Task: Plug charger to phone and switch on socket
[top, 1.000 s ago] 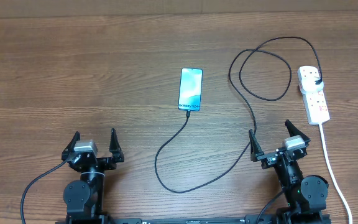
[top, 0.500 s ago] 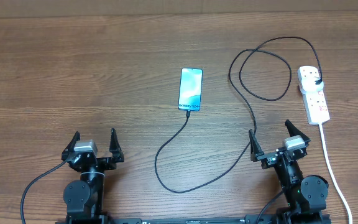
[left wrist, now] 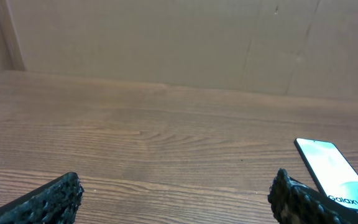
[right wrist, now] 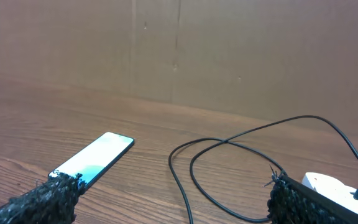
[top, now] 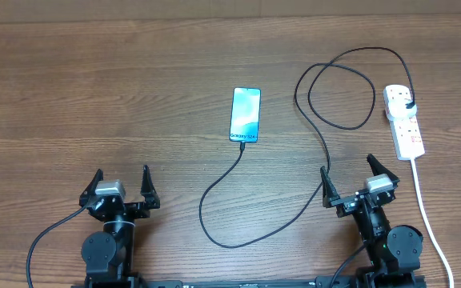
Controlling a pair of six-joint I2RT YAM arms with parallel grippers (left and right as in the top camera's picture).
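Brown wooden desk (top: pixel 94 96): white rectangular power strip (top: pixel 406 132) by your right edge, slim teal-lit phone (top: pixel 246 114) mid-desk, thin black cable (top: pixel 326 148) seemingly joining them. Left pincer (top: pixel 122 171) and right pincer (top: pixel 347 168) both spread, near edge. Press the switch squarely with your right.

Slim smartphone, glowing teal screen (top: pixel 245 115), flat, face up, mid-tabletop (top: pixel 94 96); thin black charger cable (top: pixel 200 210) meets its near edge. Cable loops rightward to a black plug seated in white rectangular power strip (top: pixel 404 122), far right.
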